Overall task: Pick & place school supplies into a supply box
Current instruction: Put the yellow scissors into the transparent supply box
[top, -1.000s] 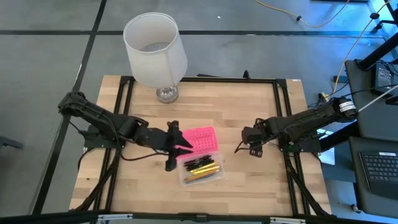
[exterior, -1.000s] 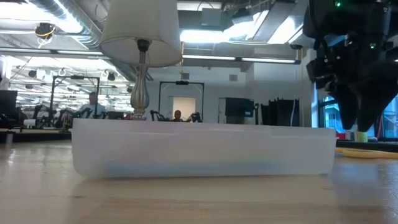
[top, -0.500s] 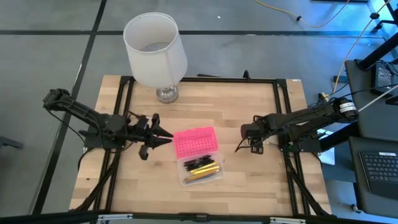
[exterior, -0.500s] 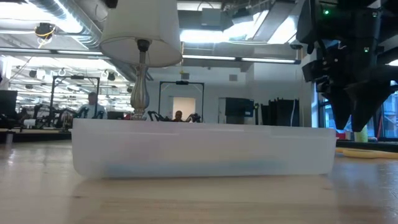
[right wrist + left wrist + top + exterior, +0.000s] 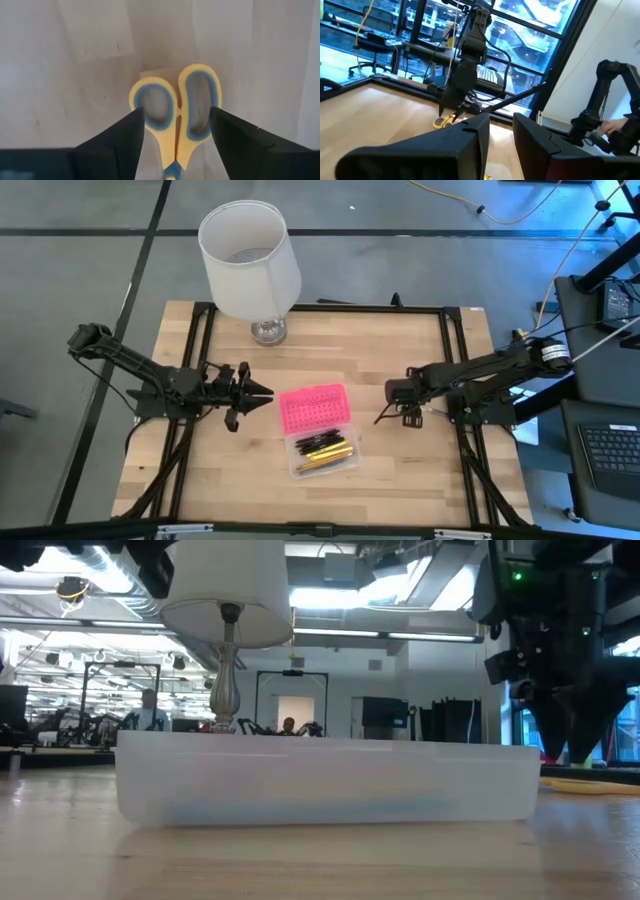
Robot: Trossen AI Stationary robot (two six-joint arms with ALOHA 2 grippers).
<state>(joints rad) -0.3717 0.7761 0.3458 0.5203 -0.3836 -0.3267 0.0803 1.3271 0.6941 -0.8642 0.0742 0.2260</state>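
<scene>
High view: both grippers hang over the table either side of the open supply box.

Left to right — the left gripper (image 5: 262,392) hovers just beside the pink lid (image 5: 314,408), empty, its fingers (image 5: 470,145) drawn close with only a narrow slit between them. The supply box (image 5: 322,452) sits near the table's (image 5: 400,470) front middle, its clear base holding black and yellow pens and pencils (image 5: 322,450); in the low view the frosted wall hides them. A lampshade (image 5: 248,258) stands at the back edge, its top cut off in the low view. The right gripper (image 5: 176,131) is still above the scissors (image 5: 175,112) — fingers part open over the yellow handles, not clamped; the blades are hidden, and from above the scissors cannot be made out.
</scene>
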